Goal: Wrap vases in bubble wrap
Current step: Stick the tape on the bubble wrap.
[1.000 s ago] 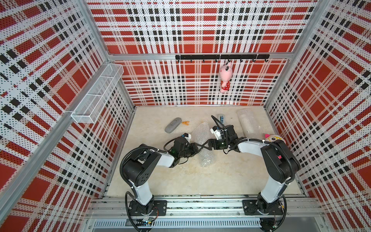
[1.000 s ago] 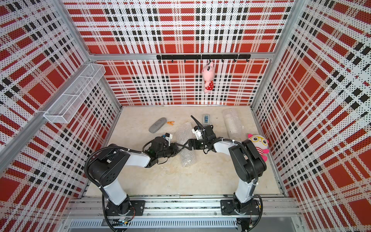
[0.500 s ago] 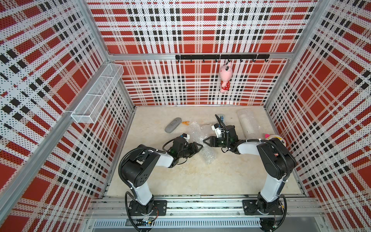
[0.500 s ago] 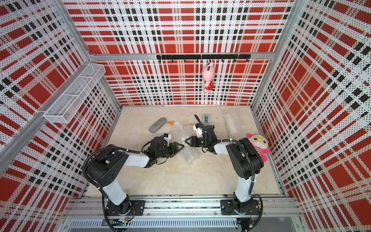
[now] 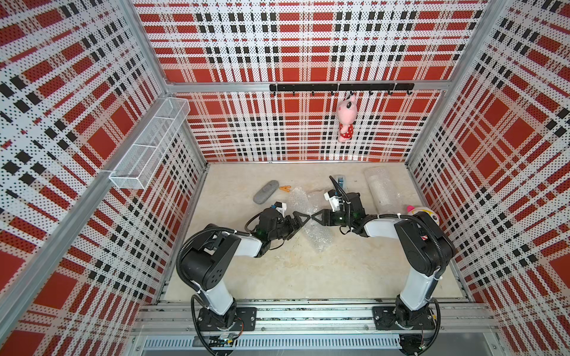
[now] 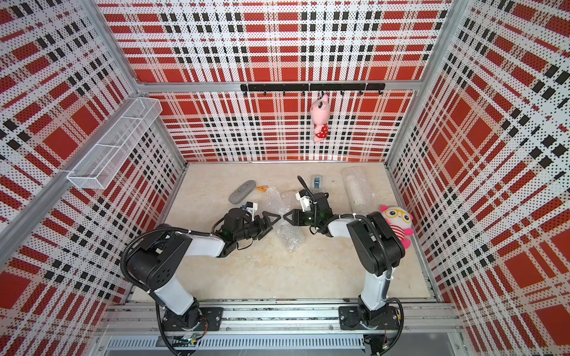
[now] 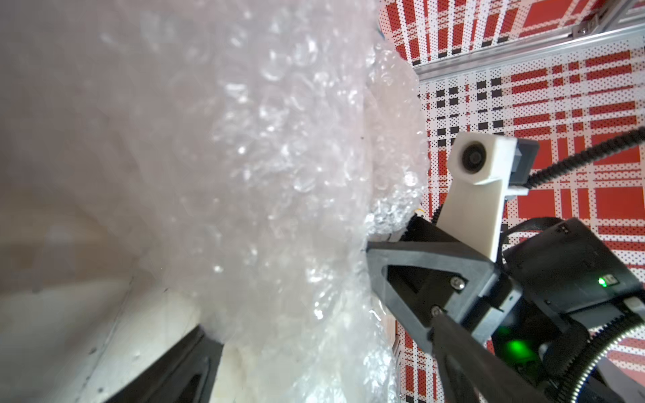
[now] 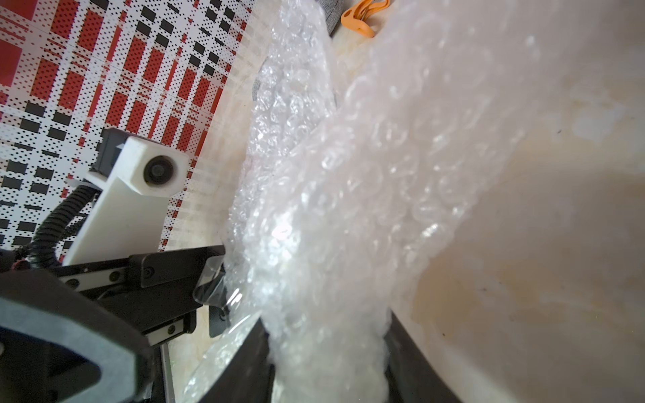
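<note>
Two rolls of bubble wrap lie on the table. The middle roll [image 5: 317,235] is crumpled, glinting and milky, and slants between the arms; the far-right roll [image 5: 382,191] is a neater clear cylinder near the wall. There are two plush toys, one hanging [image 5: 345,118] and one at the right wall [image 6: 396,223], plus one grey case [image 5: 266,191] and one orange clip [image 5: 285,188]. The right gripper [image 5: 314,217] clamps the middle roll, while the left gripper [image 5: 297,222] gapes wide just beside it.
</note>
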`<state>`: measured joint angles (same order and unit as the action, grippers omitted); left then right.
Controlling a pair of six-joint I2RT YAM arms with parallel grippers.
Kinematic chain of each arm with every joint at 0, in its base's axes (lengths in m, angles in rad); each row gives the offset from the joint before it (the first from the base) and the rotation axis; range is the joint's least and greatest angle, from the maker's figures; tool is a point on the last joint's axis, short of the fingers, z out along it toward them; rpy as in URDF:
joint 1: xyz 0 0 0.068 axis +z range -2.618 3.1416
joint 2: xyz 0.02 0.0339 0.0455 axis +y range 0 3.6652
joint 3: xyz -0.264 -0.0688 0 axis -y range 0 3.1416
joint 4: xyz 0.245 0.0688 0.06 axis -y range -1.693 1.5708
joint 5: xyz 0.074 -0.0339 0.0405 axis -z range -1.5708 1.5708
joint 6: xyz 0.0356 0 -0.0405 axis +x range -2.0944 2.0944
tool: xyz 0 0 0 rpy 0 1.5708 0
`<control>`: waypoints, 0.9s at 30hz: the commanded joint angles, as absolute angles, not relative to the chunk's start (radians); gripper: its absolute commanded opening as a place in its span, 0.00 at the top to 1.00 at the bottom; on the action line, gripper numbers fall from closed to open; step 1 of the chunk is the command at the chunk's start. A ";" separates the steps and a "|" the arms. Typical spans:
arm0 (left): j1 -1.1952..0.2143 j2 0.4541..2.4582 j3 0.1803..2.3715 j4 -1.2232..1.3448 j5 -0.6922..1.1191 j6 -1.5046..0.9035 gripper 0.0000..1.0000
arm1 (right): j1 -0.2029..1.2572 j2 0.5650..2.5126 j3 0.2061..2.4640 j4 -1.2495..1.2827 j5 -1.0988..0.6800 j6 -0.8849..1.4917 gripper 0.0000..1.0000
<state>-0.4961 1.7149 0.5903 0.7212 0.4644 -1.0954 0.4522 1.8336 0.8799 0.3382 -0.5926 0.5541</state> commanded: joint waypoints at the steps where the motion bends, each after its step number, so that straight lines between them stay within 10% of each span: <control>1: -0.493 1.768 0.606 0.773 0.465 -1.097 0.25 | 0.479 1.856 0.853 0.187 -0.558 0.528 0.56; 5: -0.491 1.801 0.602 0.773 0.439 -1.089 0.62 | 0.479 1.861 0.851 0.188 -0.562 0.529 0.58; 13: -0.500 1.803 0.607 0.772 0.423 -1.094 0.99 | 0.479 1.864 0.854 0.193 -0.573 0.528 0.59; 23: -0.527 1.759 0.649 0.728 0.412 -1.086 1.00 | 0.490 1.828 0.874 0.160 -0.572 0.511 0.60; 27: -0.527 1.715 0.655 0.642 0.392 -1.048 0.60 | 0.491 1.783 0.874 0.147 -0.554 0.507 0.60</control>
